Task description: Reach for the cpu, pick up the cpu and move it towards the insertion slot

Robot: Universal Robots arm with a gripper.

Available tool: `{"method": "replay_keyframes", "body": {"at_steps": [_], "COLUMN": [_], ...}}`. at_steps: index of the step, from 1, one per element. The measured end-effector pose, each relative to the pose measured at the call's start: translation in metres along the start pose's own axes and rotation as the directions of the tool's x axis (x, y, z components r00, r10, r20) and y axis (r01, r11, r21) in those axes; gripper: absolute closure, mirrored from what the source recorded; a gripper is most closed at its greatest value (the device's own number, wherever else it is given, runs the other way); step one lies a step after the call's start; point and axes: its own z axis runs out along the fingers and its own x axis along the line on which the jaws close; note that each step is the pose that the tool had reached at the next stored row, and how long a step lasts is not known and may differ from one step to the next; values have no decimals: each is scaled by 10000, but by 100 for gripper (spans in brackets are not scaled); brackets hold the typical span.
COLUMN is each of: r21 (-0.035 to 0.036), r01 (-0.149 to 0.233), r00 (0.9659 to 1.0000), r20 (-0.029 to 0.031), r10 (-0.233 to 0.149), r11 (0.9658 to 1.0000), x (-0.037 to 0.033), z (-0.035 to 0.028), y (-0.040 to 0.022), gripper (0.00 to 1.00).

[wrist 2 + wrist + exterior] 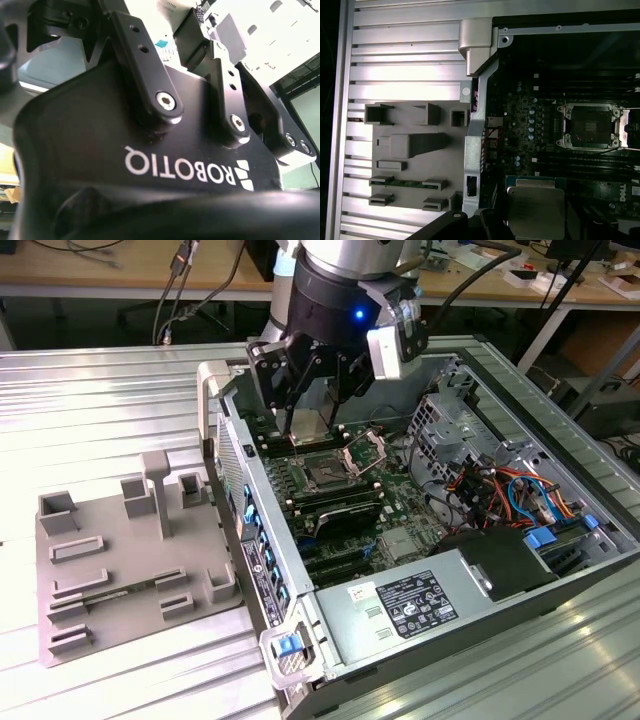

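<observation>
My gripper [312, 412] hangs inside the open computer case and is shut on the cpu [311, 426], a thin silvery square with a greenish rim. In the first wrist view the cpu [536, 210] looms close to the camera, lifted above the green board. The insertion slot [325, 473] is a dark square socket in a silvery frame with its lever swung open. It lies on the board just below and slightly toward the exterior view's right of the held cpu. In the first wrist view the insertion slot [592, 125] sits apart from the cpu, with nothing in it.
A grey plastic tray [130, 560] with raised frames lies outside the case on the ribbed metal table, holding a green memory stick [405, 183]. Case walls [235, 470], memory slots [345, 520], a pale heatsink [400, 545], the power supply [420, 605] and cable bundles [500, 490] surround the socket.
</observation>
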Motion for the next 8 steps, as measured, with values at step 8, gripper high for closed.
{"method": "replay_keyframes", "body": {"at_steps": [8], "r21": [0], "r01": [0], "r00": [10000], "r20": [0], "r10": [0], "r11": [10000], "x": [-82], "z": [6], "y": [-5], "gripper": [45]}}
